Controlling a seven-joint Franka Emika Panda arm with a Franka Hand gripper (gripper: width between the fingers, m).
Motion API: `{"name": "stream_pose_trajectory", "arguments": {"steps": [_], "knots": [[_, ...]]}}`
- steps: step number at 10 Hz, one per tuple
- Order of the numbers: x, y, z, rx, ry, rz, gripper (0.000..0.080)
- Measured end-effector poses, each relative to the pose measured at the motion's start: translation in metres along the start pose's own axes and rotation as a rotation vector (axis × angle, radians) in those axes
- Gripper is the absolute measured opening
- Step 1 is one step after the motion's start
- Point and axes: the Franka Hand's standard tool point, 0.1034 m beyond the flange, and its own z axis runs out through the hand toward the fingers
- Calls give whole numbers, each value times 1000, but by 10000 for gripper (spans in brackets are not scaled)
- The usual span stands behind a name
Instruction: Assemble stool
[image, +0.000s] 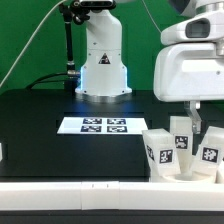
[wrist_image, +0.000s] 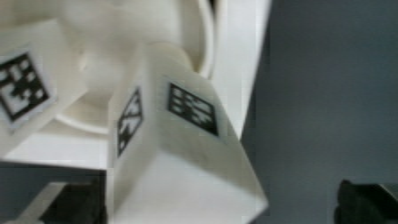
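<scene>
Several white tagged parts crowd the near corner of the black table (image: 40, 140) on the exterior view's right: the legs (image: 160, 150) stand bunched together just behind the long white wall (image: 90, 190), and the gripper (image: 196, 118) hangs right above them, its big white housing leaving most of the cluster in view. The marker board (image: 103, 125) lies flat, well apart toward the table's middle.

In the wrist view we see one leg (wrist_image: 178, 150) filling the frame, tilted, with the curved rim of the seat (wrist_image: 125, 60) just behind it. Two dark fingertips (wrist_image: 368, 195) show at the lower corners, set wide with the leg between them, so we read the hand as spread and not gripping anything. Whether the pads touch the leg we cannot tell.

We judge the step to be picking this leg out of the bunch. To do it well, we should centre the leg between the fingers before closing, since it looks nearer one finger than the other. We should also turn the wrist so the pads meet flat faces, not an edge; the leg's slanted sides could squirt it out of a skewed pinch. Neighbouring legs stand close, so a straight descent and a straight lift will best avoid knocking them or the seat.
</scene>
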Motion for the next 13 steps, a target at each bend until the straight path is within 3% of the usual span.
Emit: {"name": "stream_pose_trajectory", "arguments": {"steps": [5, 8, 9, 10, 11, 13], "knots": [[-8, 18, 4, 4, -59, -516, 649], [-11, 23, 9, 0, -69, -529, 628], [-13, 24, 11, 0, -72, -524, 435], [-12, 24, 11, -1, -72, -523, 435], [-12, 24, 11, -1, -72, -522, 341], [-12, 25, 11, -1, -72, -519, 341]]}}
